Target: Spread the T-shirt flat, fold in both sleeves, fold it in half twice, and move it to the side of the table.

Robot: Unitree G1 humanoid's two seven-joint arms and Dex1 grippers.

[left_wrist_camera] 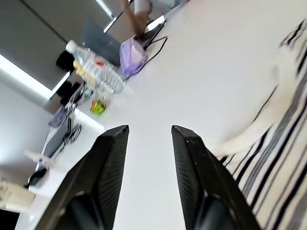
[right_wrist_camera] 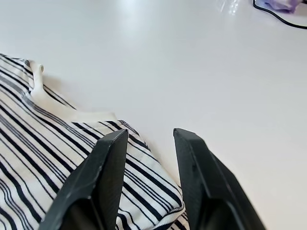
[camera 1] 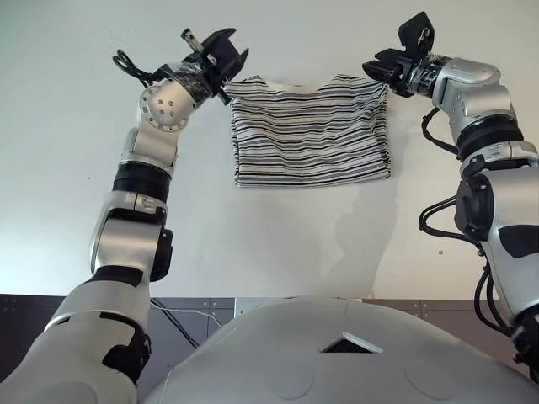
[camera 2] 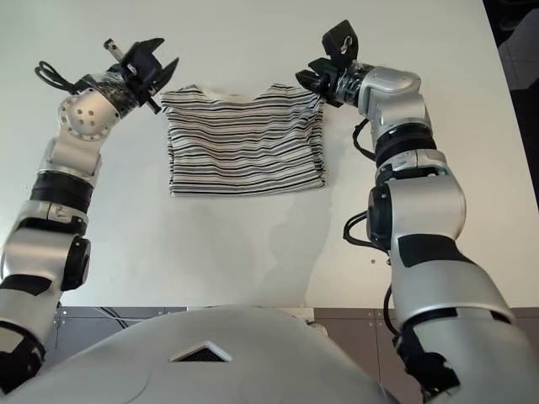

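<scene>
Striped T-shirt [camera 1: 310, 130], folded into a rectangle, lies flat mid-table [camera 1: 337, 244]. Left gripper [left_wrist_camera: 149, 130] at its 10 o'clock corner, right gripper [right_wrist_camera: 150, 132] at 2 o'clock. Both spread apart, gripping nothing.

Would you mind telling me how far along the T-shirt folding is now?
Done: the T-shirt lies as a striped rectangle, sleeves tucked in, apparently halved once, collar at the far edge. In hand: nothing; the left claw and right claw sit open at its far corners. Left: seemingly another half fold, then moving it aside on the table.
</scene>
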